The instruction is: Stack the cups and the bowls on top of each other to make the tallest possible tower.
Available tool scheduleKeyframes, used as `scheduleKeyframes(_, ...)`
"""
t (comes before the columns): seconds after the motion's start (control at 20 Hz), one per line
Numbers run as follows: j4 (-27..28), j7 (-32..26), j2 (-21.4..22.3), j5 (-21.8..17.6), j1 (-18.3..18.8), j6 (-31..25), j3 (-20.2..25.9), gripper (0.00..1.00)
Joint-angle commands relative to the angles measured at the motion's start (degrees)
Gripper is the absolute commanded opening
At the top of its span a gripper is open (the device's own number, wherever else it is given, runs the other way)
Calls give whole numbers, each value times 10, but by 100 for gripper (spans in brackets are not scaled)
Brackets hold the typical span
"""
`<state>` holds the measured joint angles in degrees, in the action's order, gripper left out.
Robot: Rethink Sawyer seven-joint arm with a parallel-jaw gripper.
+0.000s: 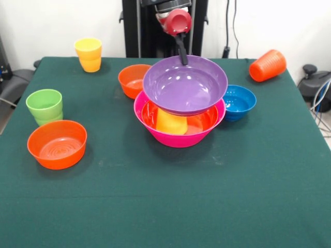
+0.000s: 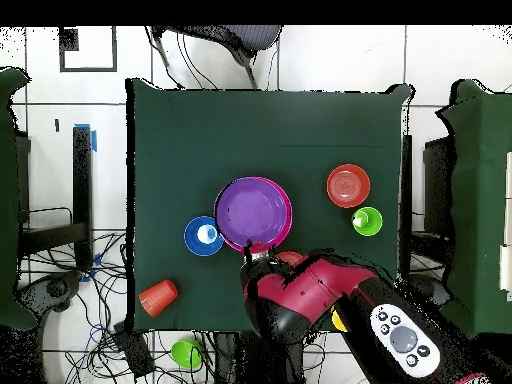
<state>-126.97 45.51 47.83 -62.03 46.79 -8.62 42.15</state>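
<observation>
The tower stands mid-table: a large pink bowl [image 1: 178, 135] [image 2: 285, 232] holds an orange bowl [image 1: 202, 122], in which a yellow cup [image 1: 171, 123] stands upside down. A large purple bowl [image 1: 185, 85] [image 2: 253, 212] sits slightly tilted over that cup. My gripper [image 1: 182, 56] [image 2: 257, 250] reaches down to the purple bowl's far rim and touches it. How it stands there is hidden. Loose on the cloth are a second yellow cup [image 1: 88, 54], a green cup [image 1: 45, 106] [image 2: 367, 220], and an orange cup [image 1: 267, 65] [image 2: 158, 297] lying on its side.
A small orange bowl [image 1: 133, 80] sits just behind the tower on the left, and a small blue bowl [image 1: 239, 102] [image 2: 204, 236] touches its right side. Another orange bowl [image 1: 57, 144] [image 2: 348, 185] stands near the front left, beside the green cup.
</observation>
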Motion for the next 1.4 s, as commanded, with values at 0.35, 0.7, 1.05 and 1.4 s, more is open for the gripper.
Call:
scheduleKeyframes(0.35,15,48,2,-63,-29,9,-19,0)
scheduleKeyframes(0.7,20,52,13,-75,-30,15,-23,0)
scheduleKeyframes(1.05,25,61,20,-92,-43,28,-38,0)
scheduleKeyframes(1.4,28,68,27,-98,-56,33,-49,0)
